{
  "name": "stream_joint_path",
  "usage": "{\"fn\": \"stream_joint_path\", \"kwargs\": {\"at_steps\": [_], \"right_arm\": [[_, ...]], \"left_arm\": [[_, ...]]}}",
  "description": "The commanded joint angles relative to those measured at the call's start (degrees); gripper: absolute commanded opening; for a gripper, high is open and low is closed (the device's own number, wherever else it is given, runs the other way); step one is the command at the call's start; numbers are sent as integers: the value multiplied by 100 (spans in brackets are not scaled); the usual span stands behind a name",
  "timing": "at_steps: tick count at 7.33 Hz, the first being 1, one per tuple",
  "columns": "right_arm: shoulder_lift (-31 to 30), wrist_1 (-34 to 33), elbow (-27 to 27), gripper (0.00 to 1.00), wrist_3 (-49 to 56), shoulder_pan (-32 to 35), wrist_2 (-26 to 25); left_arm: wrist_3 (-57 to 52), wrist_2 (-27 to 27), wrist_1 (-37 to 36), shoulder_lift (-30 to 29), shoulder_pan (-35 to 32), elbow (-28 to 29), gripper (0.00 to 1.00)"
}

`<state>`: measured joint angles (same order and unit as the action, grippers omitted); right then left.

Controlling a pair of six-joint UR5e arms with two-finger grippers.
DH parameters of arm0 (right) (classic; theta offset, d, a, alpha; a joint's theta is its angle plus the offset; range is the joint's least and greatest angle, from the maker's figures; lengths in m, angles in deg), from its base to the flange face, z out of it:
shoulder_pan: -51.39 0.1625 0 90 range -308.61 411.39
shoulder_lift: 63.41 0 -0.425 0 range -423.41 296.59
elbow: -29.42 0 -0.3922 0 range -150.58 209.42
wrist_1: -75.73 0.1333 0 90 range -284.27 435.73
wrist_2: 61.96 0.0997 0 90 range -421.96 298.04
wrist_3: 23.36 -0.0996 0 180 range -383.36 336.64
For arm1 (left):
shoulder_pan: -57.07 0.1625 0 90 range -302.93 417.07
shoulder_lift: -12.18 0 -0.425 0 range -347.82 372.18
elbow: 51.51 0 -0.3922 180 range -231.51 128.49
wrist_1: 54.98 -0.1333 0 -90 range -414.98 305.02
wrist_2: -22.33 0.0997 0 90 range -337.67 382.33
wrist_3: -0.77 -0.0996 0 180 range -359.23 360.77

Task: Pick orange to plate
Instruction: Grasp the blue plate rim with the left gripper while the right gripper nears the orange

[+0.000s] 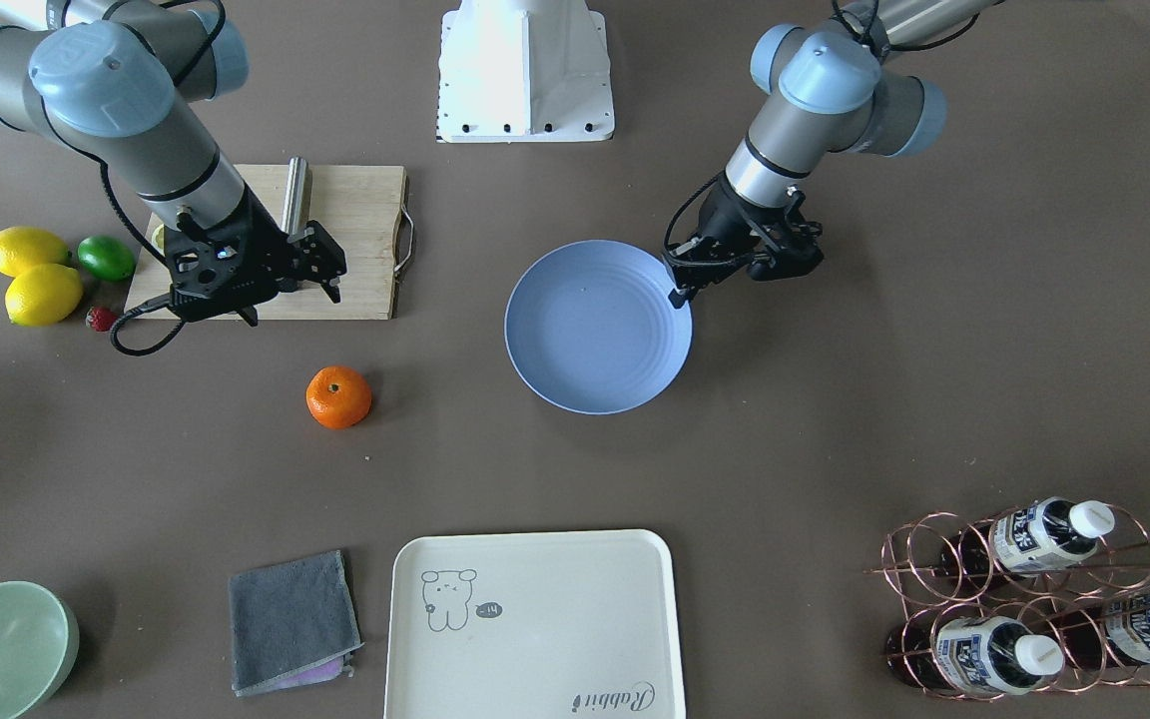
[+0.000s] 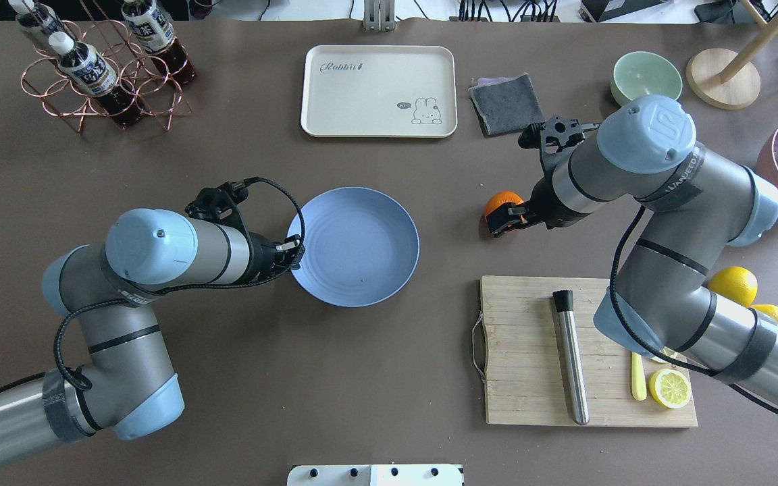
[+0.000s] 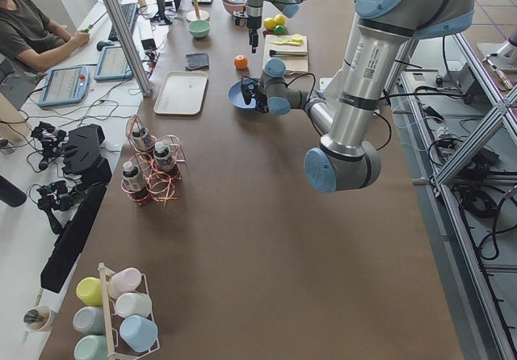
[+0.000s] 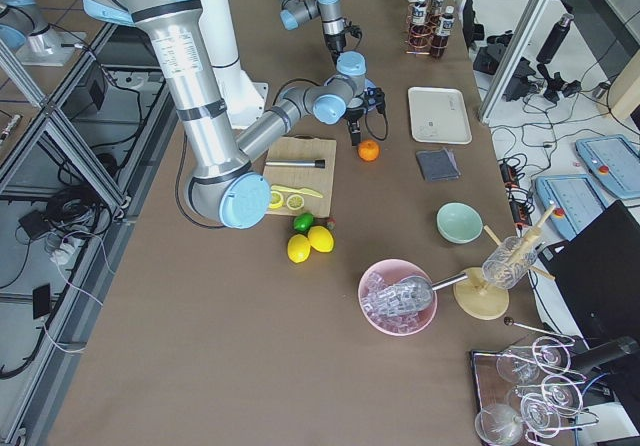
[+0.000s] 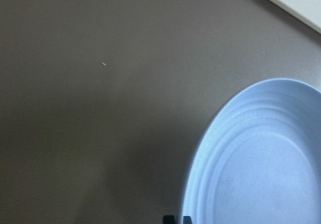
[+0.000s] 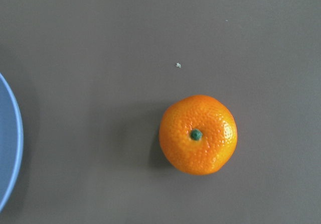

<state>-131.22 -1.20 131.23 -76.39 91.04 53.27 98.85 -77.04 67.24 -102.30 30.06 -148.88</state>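
Observation:
The orange (image 1: pixel 338 397) rests on the brown table, apart from the blue plate (image 1: pixel 598 327) and on my right-arm side of it. My right gripper (image 1: pixel 295 305) hangs open above the orange, which shows half-hidden under it from overhead (image 2: pixel 502 200). The right wrist view looks straight down on the orange (image 6: pixel 198 134), stem dimple up, with no fingers in frame and the plate rim (image 6: pixel 7 148) at its left edge. My left gripper (image 1: pixel 680 297) is shut on the plate's rim (image 5: pixel 261 163).
A wooden cutting board (image 1: pixel 355 230) with a metal rod (image 1: pixel 295 195) lies behind the right gripper. Two lemons (image 1: pixel 31 270), a lime (image 1: pixel 106 257) and a strawberry (image 1: pixel 101 319) sit beside it. A cream tray (image 1: pixel 535 619), grey cloth (image 1: pixel 290 619), green bowl (image 1: pixel 1 649) and bottle rack (image 1: pixel 1034 599) line the far edge.

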Motion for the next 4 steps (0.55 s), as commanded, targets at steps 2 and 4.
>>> {"fn": "stream_joint_path", "kwargs": {"at_steps": [2, 4], "right_arm": [[397, 73, -773, 100, 47, -125, -465], [602, 675, -1432, 100, 47, -151, -589]], "left_arm": [[116, 339, -5, -154, 345, 121, 0], [107, 339, -5, -162, 346, 121, 0]]}}
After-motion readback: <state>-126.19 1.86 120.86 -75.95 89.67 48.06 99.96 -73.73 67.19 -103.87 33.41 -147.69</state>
